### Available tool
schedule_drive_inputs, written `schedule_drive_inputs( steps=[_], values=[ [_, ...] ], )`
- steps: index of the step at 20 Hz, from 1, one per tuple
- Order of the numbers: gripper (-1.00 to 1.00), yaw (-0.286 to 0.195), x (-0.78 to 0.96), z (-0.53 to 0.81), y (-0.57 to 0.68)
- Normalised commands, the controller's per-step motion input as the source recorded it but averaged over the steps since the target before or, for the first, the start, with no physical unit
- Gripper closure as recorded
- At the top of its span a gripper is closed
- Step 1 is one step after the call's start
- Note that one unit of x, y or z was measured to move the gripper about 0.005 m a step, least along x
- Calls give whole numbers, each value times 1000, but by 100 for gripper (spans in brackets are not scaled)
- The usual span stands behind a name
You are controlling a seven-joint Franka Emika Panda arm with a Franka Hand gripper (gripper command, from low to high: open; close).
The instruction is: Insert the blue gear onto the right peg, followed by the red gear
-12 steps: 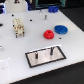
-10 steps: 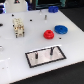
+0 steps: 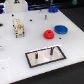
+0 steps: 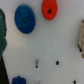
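In the exterior view, going left to right, a pale blocky object (image 3: pixel 18 27) stands on the white table (image 3: pixel 15 50); then comes the grey base (image 3: pixel 45 56) with two pegs (image 3: pixel 50 50), then the red gear (image 3: pixel 48 34), and just beside it the blue gear (image 3: pixel 60 29). Both lie flat, well apart from the pegs.

The step in hand looks like reaching for the blue gear: come down centred over its hub and avoid nudging the red neighbour. Only one finger shows, at the left edge of the wrist view, so I cannot tell the gripper's opening.
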Motion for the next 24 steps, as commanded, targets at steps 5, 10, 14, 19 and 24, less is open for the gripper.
schedule_drive_inputs(
  steps=[5,10,14,19,24],
  values=[
    [-100,0,-286,-311,588],
    [-100,0,-205,-500,371],
    [-100,0,-198,-524,326],
    [-100,0,-218,-572,188],
    [-100,0,-300,-553,-16]
  ],
)
